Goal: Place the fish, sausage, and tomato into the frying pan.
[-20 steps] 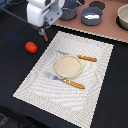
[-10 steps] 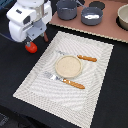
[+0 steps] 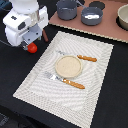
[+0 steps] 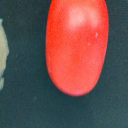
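The tomato (image 3: 32, 48) lies on the dark table off the exterior view's left edge of the placemat. It fills the wrist view (image 4: 77, 45), with no finger touching it. My gripper (image 3: 28, 43) hangs just above it, open and empty. The sausage (image 3: 45, 34) lies on the table close behind the gripper. A pale bumpy-edged piece, my own fingertip (image 4: 2, 52), shows at the edge of the wrist view. The blue-grey frying pan (image 3: 92, 15) stands with a white oblong piece in it on the brown board at the back.
A dark grey pot (image 3: 66, 8) stands beside the pan, and a beige bowl (image 3: 123, 16) at the board's far right. On the striped placemat (image 3: 95, 85) sit a beige plate (image 3: 67, 66), a knife (image 3: 80, 57) and a fork (image 3: 65, 80).
The arm has swung towards the exterior view's left and down, from near the pots to just above the tomato. The objects have not moved.
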